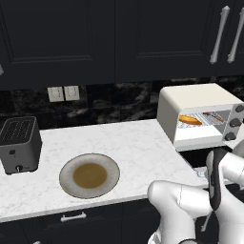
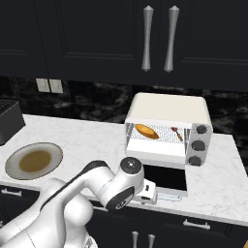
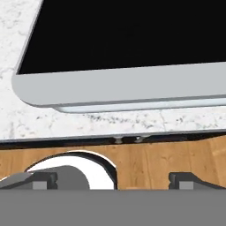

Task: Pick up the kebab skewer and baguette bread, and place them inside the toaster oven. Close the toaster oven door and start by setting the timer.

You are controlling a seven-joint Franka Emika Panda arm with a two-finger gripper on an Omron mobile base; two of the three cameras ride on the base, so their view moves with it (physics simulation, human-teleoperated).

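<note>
The cream-white toaster oven (image 2: 167,110) stands on the counter with its door (image 2: 163,177) folded down flat. On the wire rack inside lie the orange-golden baguette bread (image 2: 147,131), at the left, and the thin kebab skewer (image 2: 177,133), at the right. Both also show through the opening: baguette bread (image 1: 189,120), kebab skewer (image 1: 214,116). My gripper (image 3: 114,180) is open and empty, out over the counter's front edge. It faces the door's pale frame (image 3: 132,84) and bar handle (image 3: 145,105) without touching them. The dark knobs (image 2: 197,145) sit on the oven's right side.
A round plate (image 1: 89,175) with a brown centre lies at the counter's left front. A dark grey two-slot toaster (image 1: 19,144) stands at the far left. Dark cabinets hang above, and wooden floor shows below the counter edge (image 3: 132,137).
</note>
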